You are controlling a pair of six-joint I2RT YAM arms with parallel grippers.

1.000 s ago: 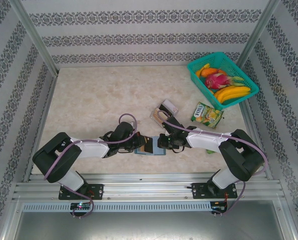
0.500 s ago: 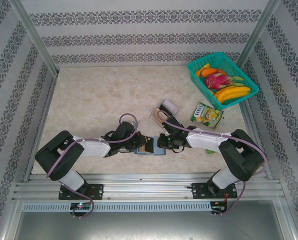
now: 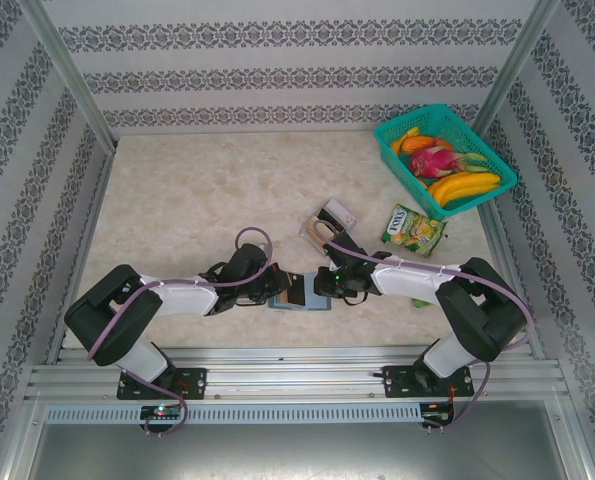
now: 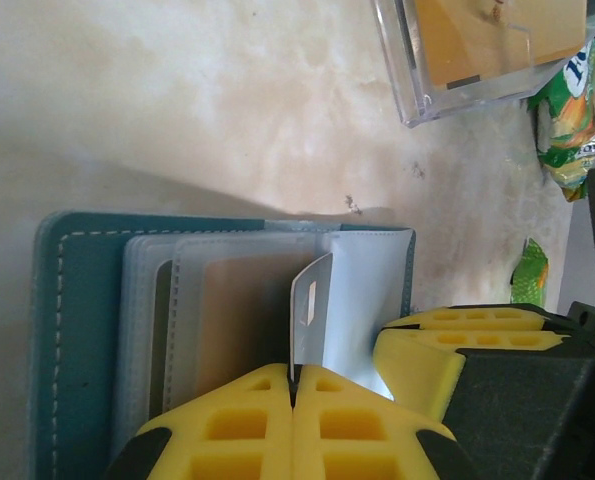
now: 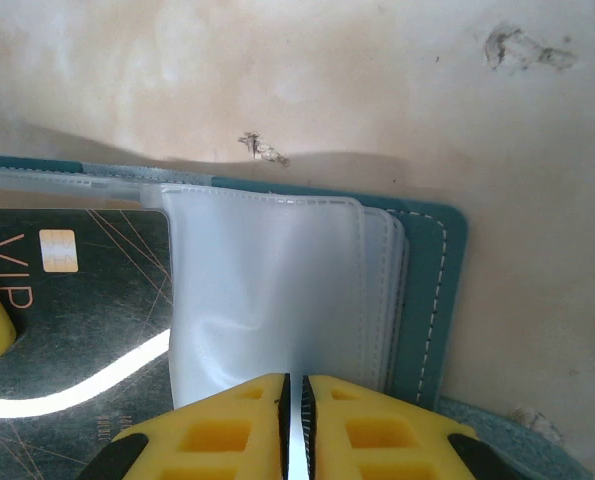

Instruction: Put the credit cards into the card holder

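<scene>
- My left pincer [image 4: 292, 385], at the bottom centre of the left wrist view, is clamped on the black card [image 4: 312, 315]. The card stands nearly edge-on above the fingertips.
- My right pincer [image 5: 295, 390], at the bottom centre of the right wrist view, is pinched almost fully together on a clear sleeve [image 5: 267, 290] of the card holder [image 5: 429, 285].
- In the right wrist view the black card fills the lower left, and its right edge meets the sleeve's left edge. I cannot tell whether it has entered a pocket.
- The card holder lies open on the surface [image 4: 177, 100], low in the centre of the top view, between both pincers.
- A clear tray [image 4: 407, 95] holding a tan-gold card [image 4: 497, 30] sits at the upper right of the left wrist view, well apart from the card holder. A snack packet [image 4: 567, 120] lies just beside the tray.
- Step in hand, as I judge it: feeding the black card into the pinched sleeve.
- Next move: slide the card flat along its own plane into the sleeve mouth while the right pincer holds the flap up. Release only once the card is seated.
</scene>
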